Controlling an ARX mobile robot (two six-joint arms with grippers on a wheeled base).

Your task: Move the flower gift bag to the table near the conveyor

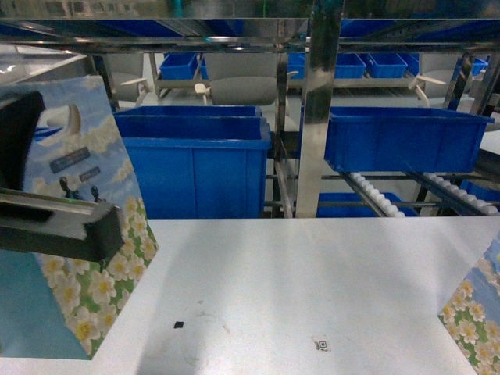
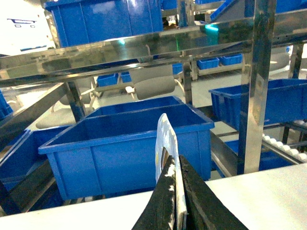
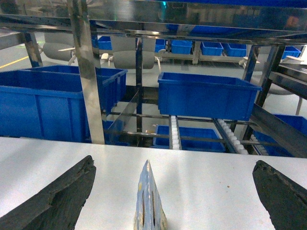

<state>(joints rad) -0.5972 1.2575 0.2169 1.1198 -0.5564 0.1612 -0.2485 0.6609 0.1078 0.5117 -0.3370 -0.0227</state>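
At nine o'clock our left hand (image 2: pixel 176 203) pinches the flower gift bag (image 1: pixel 86 234) over the tabletop (image 1: pixel 297 289), the conveyor (image 1: pixel 375 195) stands at twelve, and our right hand (image 3: pixel 172 191) gapes around a second bag (image 3: pixel 148 203).

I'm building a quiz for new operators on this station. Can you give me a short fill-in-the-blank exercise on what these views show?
1. The left end effector is shut on the near side edge of a flower gift ____.
2. The right end effector is ____, its fingers wide apart of the bag edge.
3. The bins behind the table are ____ in colour.
4. The conveyor rails carry small white ____.

Missing words: bag; open; blue; rollers
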